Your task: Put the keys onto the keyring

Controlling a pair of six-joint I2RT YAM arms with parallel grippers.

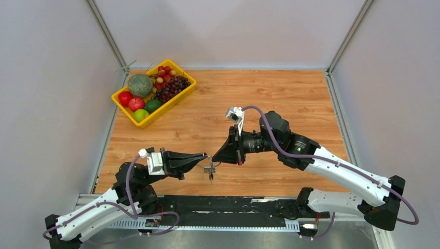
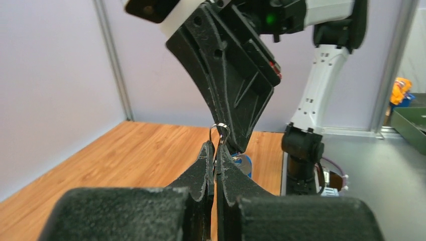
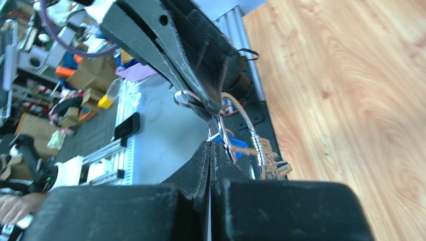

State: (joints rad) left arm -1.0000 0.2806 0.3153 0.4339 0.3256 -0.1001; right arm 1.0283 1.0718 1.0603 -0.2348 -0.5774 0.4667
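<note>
Left hand (image 1: 203, 158) pinched shut on keyring (image 2: 219, 129), mid-air over desk (image 1: 290, 98) near 6 o'clock edge. Right hand (image 1: 215, 155), reaching from 3 o'clock, clamped shut at keyring; gripping what, unclear. Keys (image 1: 210, 172) dangled beneath. Risk: opposing pulls could twist thin wire, keyring could slip, keys could drop.

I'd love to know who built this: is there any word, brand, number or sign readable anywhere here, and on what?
None can be read.
Cardboard boxes beyond the table, right wrist view: any print too blurred.
White arm shells: no legible marking.
</note>
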